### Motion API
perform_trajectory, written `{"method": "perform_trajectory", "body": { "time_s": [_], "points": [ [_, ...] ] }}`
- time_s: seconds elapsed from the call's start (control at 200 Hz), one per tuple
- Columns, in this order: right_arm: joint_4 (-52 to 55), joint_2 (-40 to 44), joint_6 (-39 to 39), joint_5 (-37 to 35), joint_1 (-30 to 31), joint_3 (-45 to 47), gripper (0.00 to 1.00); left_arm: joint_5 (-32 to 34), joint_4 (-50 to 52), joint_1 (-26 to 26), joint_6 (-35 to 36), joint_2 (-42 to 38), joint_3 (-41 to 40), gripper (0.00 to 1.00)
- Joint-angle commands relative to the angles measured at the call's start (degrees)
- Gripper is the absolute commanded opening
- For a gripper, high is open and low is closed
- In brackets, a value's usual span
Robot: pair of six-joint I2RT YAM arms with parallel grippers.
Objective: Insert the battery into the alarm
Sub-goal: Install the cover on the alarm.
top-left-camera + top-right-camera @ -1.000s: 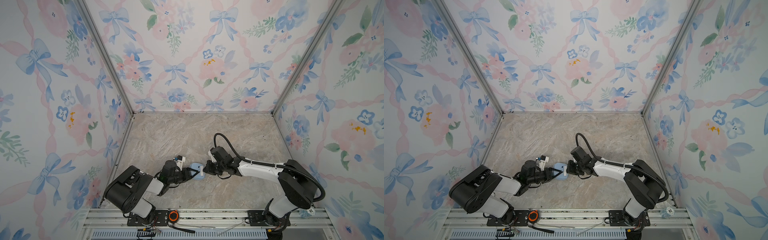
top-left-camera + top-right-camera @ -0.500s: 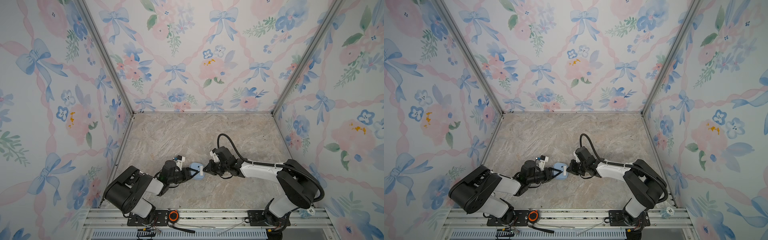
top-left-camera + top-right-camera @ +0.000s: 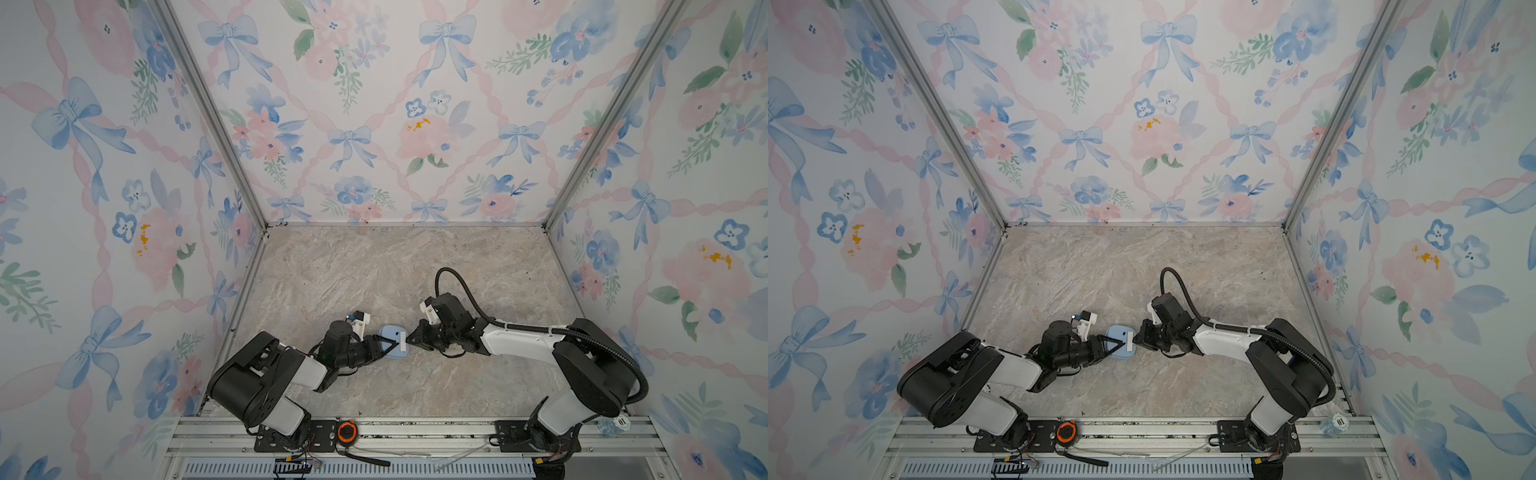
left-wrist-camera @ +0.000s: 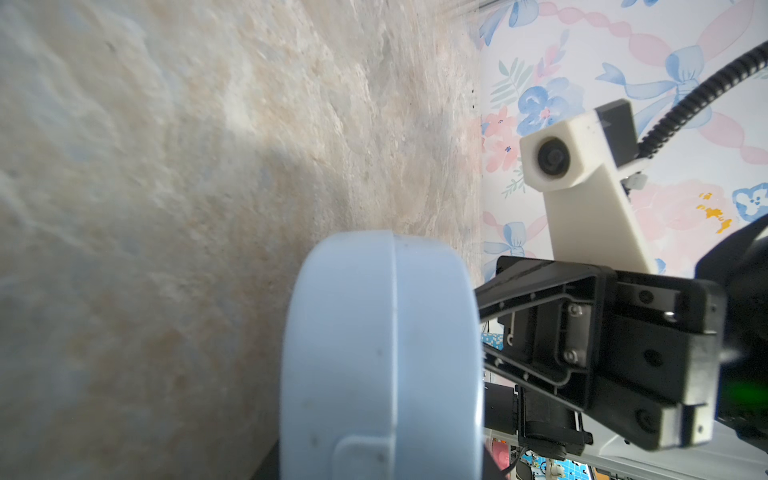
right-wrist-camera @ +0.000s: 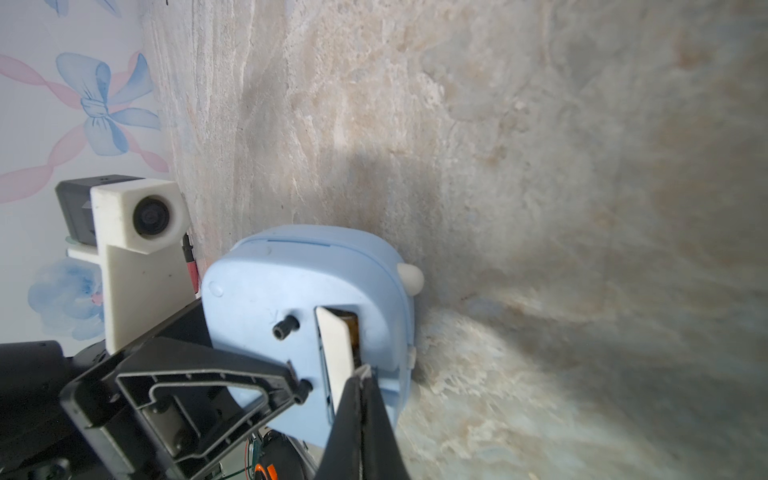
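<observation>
Barely anything has moved in the last second. The battery (image 5: 353, 328) shows only as a copper-orange glint deep in the slot on the back of the alarm (image 5: 291, 286), so it seems already seated. The alarm sits where it was, low over the near middle of the bench (image 3: 374, 282), its back turned toward the right arm; whether it rests on the bench I cannot tell. A white cover (image 5: 334, 345) stands ajar along the slot's edge. The right fingers (image 5: 353, 419), clenched together, have kept their tips against the cover's end while the wrist behind them shifted a little. The left fingers (image 5: 208, 362) stay clamped on the alarm, front and back. By my reading, only closing the cover remains.
</observation>
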State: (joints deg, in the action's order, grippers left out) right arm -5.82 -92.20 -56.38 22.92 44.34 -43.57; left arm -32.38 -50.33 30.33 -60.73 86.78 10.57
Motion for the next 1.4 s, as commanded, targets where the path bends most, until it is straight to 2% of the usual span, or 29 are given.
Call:
{"method": "perform_trajectory", "body": {
  "time_s": [0.0, 0.47, 0.735, 1.115, 1.395],
  "points": [
    [0.97, 0.62, 0.06, -0.75, 0.05, 0.39, 0.00, 2.82, 11.33, 0.17, 2.85, 1.99, -2.49, 0.00],
    [-5.76, -0.28, -3.60, 2.55, -1.00, 2.70, 0.00, 2.72, 11.26, 0.22, 3.21, 2.01, -2.45, 0.00],
    [-2.26, -2.25, -1.48, 1.43, -0.76, 0.54, 0.00, 1.90, 11.30, 0.15, 3.90, 3.95, -2.00, 0.00],
    [-2.60, -2.28, -1.07, 2.57, -2.35, 1.08, 0.00, 1.52, 11.13, -0.09, 3.52, 3.50, -2.04, 0.00],
    [-1.52, 0.33, -2.51, -2.18, 0.64, 2.00, 0.00, 1.84, 11.13, -0.09, 2.74, 2.56, -2.14, 0.00]
  ]
}}
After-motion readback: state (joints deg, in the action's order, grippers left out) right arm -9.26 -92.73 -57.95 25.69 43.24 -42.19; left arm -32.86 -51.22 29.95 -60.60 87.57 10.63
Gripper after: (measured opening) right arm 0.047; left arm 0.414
